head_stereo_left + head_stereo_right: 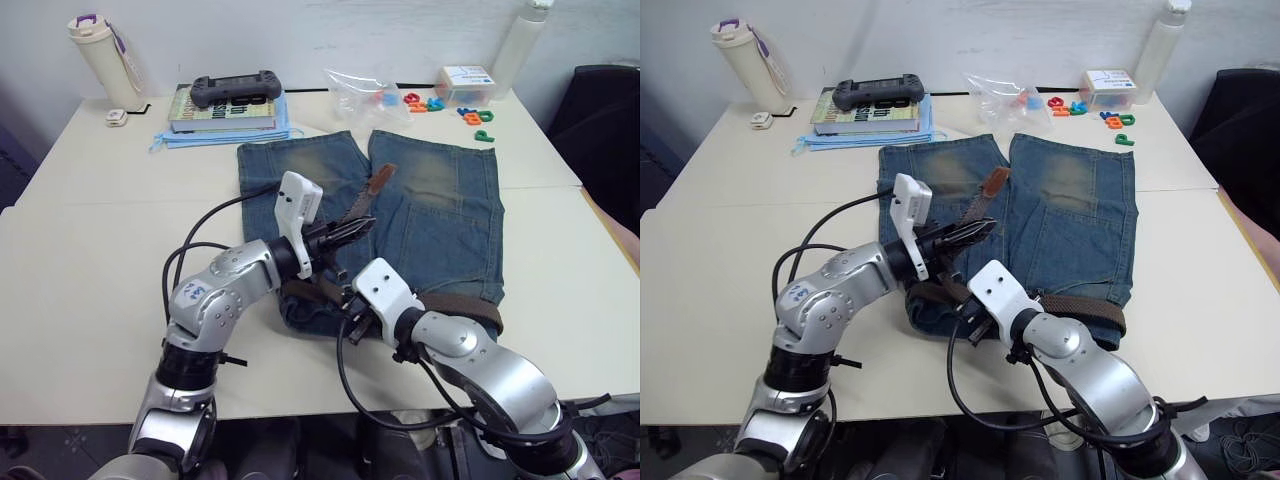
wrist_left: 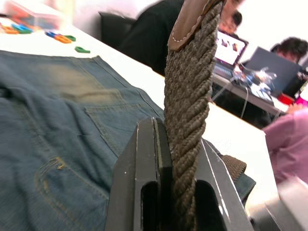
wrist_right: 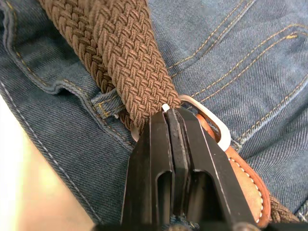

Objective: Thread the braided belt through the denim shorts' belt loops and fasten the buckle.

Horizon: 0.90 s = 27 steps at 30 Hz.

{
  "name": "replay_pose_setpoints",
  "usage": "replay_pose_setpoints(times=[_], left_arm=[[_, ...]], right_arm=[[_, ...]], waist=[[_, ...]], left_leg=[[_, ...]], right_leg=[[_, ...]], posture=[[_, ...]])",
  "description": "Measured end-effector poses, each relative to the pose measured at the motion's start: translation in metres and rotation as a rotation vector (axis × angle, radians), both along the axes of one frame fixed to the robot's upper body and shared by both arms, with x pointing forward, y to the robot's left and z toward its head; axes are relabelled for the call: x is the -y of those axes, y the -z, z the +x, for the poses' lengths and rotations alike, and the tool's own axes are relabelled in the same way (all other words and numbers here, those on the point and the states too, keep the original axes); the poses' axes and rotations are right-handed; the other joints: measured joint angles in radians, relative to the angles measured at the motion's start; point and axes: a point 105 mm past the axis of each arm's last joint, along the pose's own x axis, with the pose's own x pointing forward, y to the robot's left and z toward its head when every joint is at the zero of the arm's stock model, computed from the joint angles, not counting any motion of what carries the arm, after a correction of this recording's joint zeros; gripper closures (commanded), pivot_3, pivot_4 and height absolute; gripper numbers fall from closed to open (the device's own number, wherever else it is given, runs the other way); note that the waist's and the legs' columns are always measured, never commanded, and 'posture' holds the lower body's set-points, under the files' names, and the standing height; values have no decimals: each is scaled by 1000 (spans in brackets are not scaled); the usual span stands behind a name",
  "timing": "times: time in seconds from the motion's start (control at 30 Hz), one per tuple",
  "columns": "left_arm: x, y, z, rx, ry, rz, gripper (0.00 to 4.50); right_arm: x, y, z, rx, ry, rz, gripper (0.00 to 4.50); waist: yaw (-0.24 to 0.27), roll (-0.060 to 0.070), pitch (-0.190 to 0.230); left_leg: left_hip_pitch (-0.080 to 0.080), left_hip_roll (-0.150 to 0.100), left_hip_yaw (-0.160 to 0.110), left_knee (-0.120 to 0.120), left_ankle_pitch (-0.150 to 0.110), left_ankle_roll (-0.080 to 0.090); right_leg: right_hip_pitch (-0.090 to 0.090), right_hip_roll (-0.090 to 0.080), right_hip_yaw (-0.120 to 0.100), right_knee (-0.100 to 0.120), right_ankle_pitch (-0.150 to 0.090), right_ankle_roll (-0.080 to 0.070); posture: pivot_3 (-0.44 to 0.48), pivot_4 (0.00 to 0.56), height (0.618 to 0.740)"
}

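left hand (image 2: 163,144) grips braided belt (image 2: 190,96); right hand (image 3: 173,118) seemingly pinches buckle (image 3: 211,122).

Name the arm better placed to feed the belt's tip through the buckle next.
Left, probably. The left gripper is shut on the belt near its tan tip, lifted over the shorts. The right gripper sits shut at the buckle by the waistband, suited to steadying it.

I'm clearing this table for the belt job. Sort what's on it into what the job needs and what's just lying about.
Needed for the job:
denim shorts
braided belt, held by the left tool
buckle, at the right tool

Just lying about:
bottle
game controller
books
plastic bag
coloured letters
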Motion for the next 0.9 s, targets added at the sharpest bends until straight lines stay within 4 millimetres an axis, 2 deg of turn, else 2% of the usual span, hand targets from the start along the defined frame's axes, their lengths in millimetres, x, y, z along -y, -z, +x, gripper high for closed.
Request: replay_pose_setpoints(times=[0.4,0.7,0.9], left_arm=[[18,2,15,-14,130,40,4500],[49,1,27,-60,167,24,4500],[46,1,31,-83,154,8,4500]], right_arm=[[-6,1,2,18,-17,-78,4421],[-7,1,2,31,-36,-119,4421],[-7,1,1,30,-34,-117,4421]], waist=[[-2,0,0],[-2,-1,-1],[0,-1,-1]], left_leg=[[3,0,0,-2,0,0],[3,0,0,-5,1,-1],[6,0,-1,-15,5,-3]], right_leg=[[1,0,0,0,0,0],[2,0,0,-3,0,1],[2,0,0,-5,0,1]], posture=[[0,150,659],[0,150,659],[0,150,659]])
